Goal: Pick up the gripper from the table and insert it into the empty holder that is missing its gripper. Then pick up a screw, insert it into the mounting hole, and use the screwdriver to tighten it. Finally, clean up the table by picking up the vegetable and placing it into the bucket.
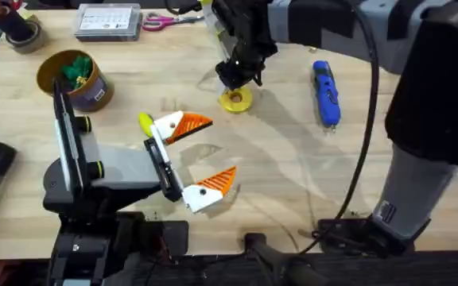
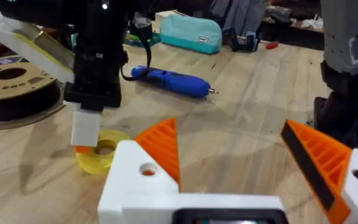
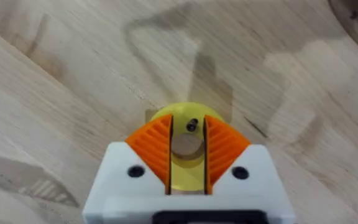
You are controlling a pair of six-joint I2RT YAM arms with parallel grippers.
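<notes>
Right tool (image 3: 188,149) hovers over a yellow ring (image 1: 236,99) at upper centre of the table (image 1: 293,175).
A tiny screw (image 3: 192,125) lies between its nearly closed fingers, ungripped; left tool (image 1: 201,155) wide open, empty.

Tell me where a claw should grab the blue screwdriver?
Probably around the middle of the screwdriver, coming straight down from above. It lies flat on the table with bare wood on both long sides, so fingers could close across its narrow body.
</notes>
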